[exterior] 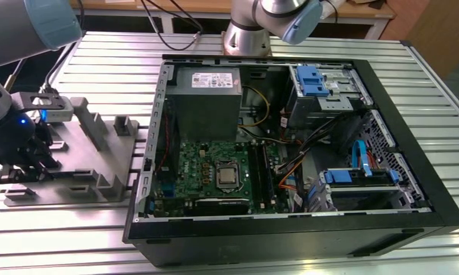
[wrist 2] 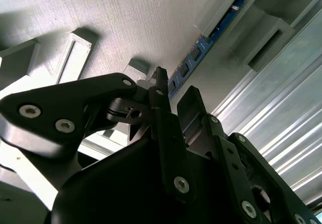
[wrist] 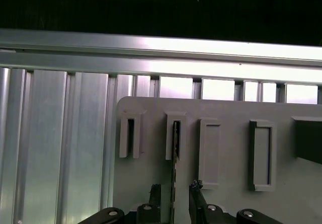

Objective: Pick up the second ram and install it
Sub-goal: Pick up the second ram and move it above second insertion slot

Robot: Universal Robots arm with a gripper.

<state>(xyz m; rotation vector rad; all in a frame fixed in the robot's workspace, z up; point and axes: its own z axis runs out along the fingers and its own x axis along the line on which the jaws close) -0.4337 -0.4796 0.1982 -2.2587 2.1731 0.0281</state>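
Fingers apart, astride the second ram — edge-up, in gray fixture

Second ram: long, narrow, flat blue board with a row of small dark chips along its face. Standing upright on its long edge in a narrow slot of the gray holder plate, which lies to the exterior view's left of the open computer case. In the first wrist view, same ram edge-on, a thin dark line running out of the slot and between the fingers of the gripper, a gap on each side.
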